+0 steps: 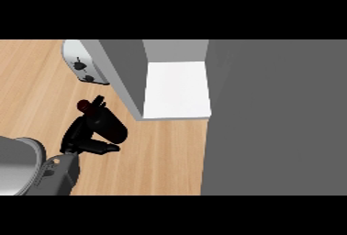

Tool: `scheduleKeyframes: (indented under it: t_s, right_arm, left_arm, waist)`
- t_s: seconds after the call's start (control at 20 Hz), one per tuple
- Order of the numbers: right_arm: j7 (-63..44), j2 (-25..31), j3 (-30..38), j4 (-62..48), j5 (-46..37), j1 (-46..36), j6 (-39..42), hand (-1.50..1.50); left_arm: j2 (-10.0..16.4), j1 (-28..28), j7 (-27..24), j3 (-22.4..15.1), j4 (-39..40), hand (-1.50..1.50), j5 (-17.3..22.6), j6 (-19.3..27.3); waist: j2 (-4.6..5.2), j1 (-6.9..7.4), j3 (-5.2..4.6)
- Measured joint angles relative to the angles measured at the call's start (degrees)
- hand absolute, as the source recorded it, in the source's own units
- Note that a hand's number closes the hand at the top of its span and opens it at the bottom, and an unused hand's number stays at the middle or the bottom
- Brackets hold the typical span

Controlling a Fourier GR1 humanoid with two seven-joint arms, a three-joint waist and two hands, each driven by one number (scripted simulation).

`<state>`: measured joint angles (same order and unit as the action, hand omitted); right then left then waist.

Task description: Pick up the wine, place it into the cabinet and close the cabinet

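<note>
One robot hand (82,137), the left, black, is open beside one dark, glossy wine bottle (112,128) with a red cap, resting on the pale wood-grain table (163,156), just left of one open grey cabinet (129,69) with a flat white shelf. One rounded toaster (80,57) with two black knobs stands beyond.

A kitchen: wooden counter (163,156), toaster (84,62), open cabinet (177,89).

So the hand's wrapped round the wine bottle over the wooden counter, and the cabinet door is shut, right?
Not quite. The cabinet is not shut: its door stands open, and the head view shows the white inside. Nor is the hand wrapped round the wine bottle: it is open beside it over the wooden counter.
</note>
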<state>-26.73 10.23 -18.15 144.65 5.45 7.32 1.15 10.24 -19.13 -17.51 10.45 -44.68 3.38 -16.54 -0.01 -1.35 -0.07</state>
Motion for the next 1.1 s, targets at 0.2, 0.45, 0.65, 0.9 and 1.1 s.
scheduleKeyframes:
  t_s: [0.2, 0.45, 0.65, 0.9, 1.1]
  right_arm:
    - [0.0, -0.2, -0.6, 0.0, -0.1, -0.1, -0.2, -1.50]
    - [-0.4, -0.2, -0.6, -0.1, -0.1, -0.4, -0.4, -1.50]
    - [0.5, -0.2, -0.7, -0.2, -0.1, 0.3, 0.0, -1.50]
    - [1.1, 0.1, -0.3, -0.1, -0.1, 1.1, 0.5, -1.50]
    - [2.2, 0.5, 0.2, -0.1, 0.1, 2.5, 1.4, -1.50]
  left_arm:
    - [-0.3, -1.0, -2.0, 1.6, 3.5, -1.50, 1.4, -0.7]
    - [-1.7, -2.1, -4.4, 3.6, 8.1, -1.50, 3.4, -1.2]
    - [-2.9, -4.2, -5.3, 5.7, 11.4, -1.50, 5.8, -1.6]
    - [-2.4, -5.6, -5.5, 6.9, 14.0, -1.50, 7.4, -3.9]
    - [-2.7, -7.3, -6.4, 7.2, 16.6, -1.50, 7.8, -4.6]
  waist:
    - [-0.03, 0.01, 0.00]
    - [0.00, -0.02, -0.01]
    - [0.02, -0.20, -0.01]
    - [-0.02, 0.05, 0.01]
    - [0.01, -0.16, 0.01]
